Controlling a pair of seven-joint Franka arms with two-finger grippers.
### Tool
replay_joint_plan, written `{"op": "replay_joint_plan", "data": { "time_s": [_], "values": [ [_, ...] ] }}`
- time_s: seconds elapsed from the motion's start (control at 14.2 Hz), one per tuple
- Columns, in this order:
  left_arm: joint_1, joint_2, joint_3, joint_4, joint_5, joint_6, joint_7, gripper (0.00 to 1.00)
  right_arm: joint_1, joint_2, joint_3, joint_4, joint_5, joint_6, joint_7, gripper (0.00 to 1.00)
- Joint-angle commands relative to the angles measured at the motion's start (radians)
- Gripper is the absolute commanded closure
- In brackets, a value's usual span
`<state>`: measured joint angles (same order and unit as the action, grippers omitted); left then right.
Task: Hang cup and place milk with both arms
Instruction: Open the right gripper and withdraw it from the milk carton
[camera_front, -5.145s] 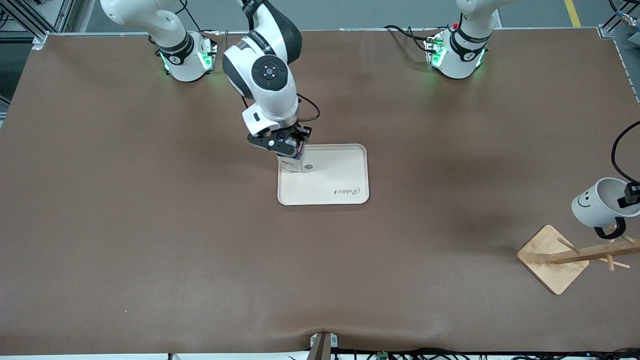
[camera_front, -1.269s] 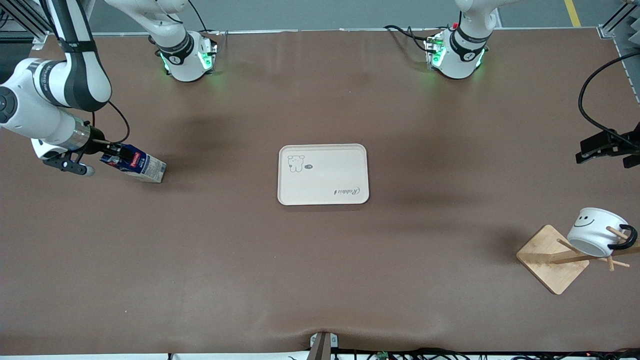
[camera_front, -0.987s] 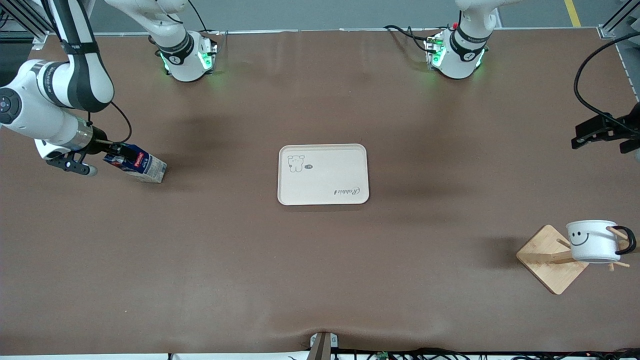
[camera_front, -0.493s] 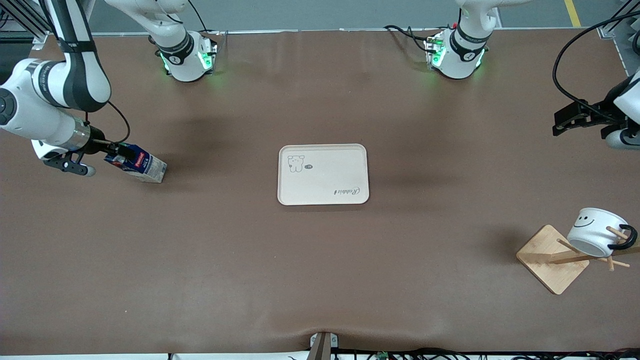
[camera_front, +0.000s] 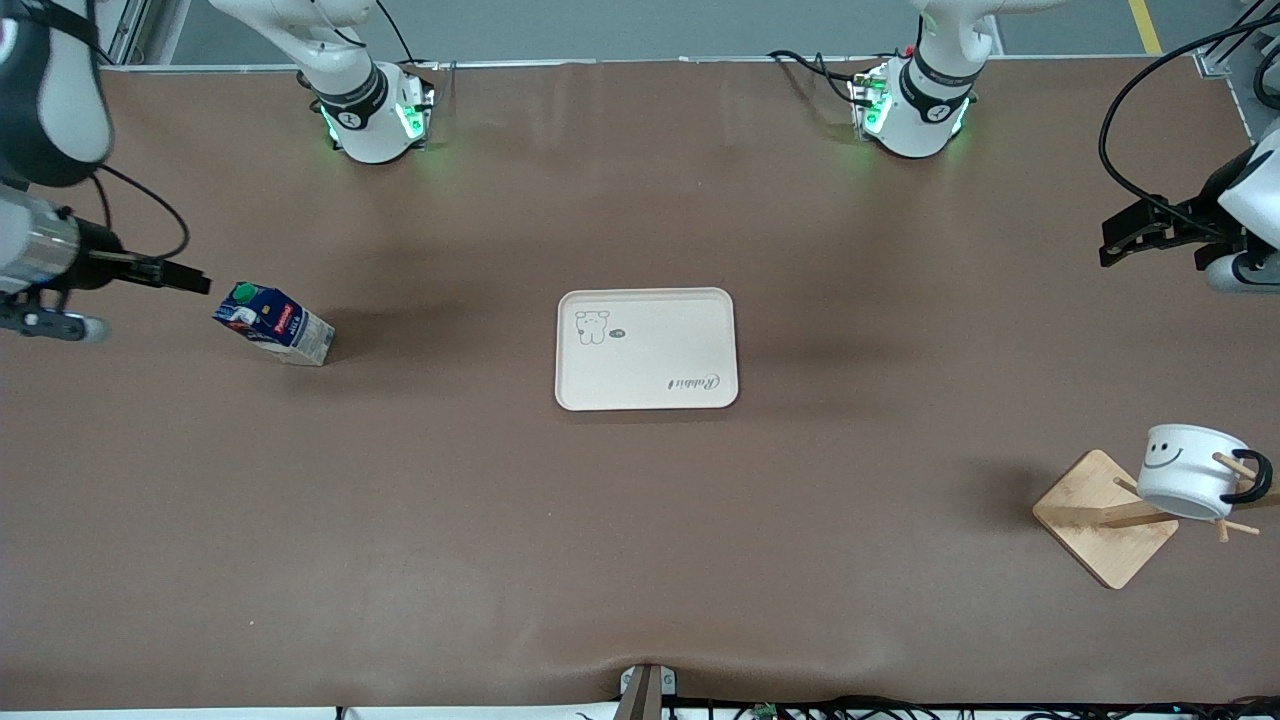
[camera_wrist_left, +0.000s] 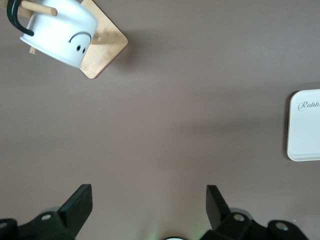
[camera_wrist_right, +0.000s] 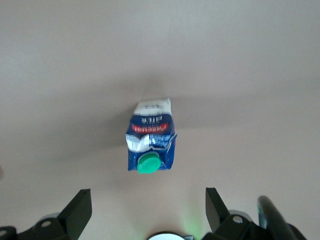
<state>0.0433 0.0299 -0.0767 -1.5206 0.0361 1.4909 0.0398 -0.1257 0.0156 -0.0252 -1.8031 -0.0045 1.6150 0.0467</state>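
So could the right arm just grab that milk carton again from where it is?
Probably yes. The right gripper is open, right beside the milk, with only bare table between them and nothing else nearby.

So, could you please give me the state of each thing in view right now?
cup: hanging by its handle on a rack peg, tilted.
milk: standing on the table, capped, released.
tray: flat on the table, nothing on it.
rack: standing, holding the cup.
left gripper: open, over the table.
right gripper: open, over the table by the milk.
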Motion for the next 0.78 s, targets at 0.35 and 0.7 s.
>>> {"op": "replay_joint_plan", "data": {
  "time_s": [0.35,0.7],
  "values": [
    [-0.003,0.016,0.003,0.033,-0.005,0.003,-0.005,0.0,0.049,0.117,-0.001,0.297,-0.025,-0.107,0.001,0.0],
    [-0.005,0.002,-0.008,0.031,-0.01,-0.003,-0.006,0.0,0.055,0.087,-0.001,0.345,-0.014,-0.248,-0.005,0.0]
  ]
}}
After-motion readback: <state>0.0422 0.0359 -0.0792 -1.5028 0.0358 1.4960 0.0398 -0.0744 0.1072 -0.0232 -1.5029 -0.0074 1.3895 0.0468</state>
